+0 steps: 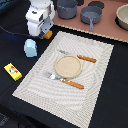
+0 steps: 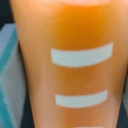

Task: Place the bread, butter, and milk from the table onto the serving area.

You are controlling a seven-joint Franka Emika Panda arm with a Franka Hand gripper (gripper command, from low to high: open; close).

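Your gripper [image 1: 44, 33] sits at the far corner of the placemat [image 1: 95, 75], toward the exterior view's left, and the bread [image 1: 47, 35] peeks out from under it as an orange tip at its lower right edge. In the wrist view the loaf [image 2: 75, 65] fills nearly everything, its pale score lines running across the picture, so its long axis runs straight away from the camera. Whether the jaws are clenched on it you cannot tell: no fingers show clearly in either view. Given how close the loaf is to the lens, my guess is that it is held or about to be.

What matters for you is direction. From the gripper, the plate [image 1: 68, 65] lies at about 5 o'clock in the exterior view, near but not touching. The bread is just at the placemat's corner, so any short carry toward 5 o'clock should land it on the striped cloth.

The milk [image 1: 31, 47] stands on the black table [image 1: 107, 107] at about 7 o'clock from the gripper, just beside the placemat's edge. The butter [image 1: 13, 71] lies further out, also around 7 o'clock, apart from the mat.
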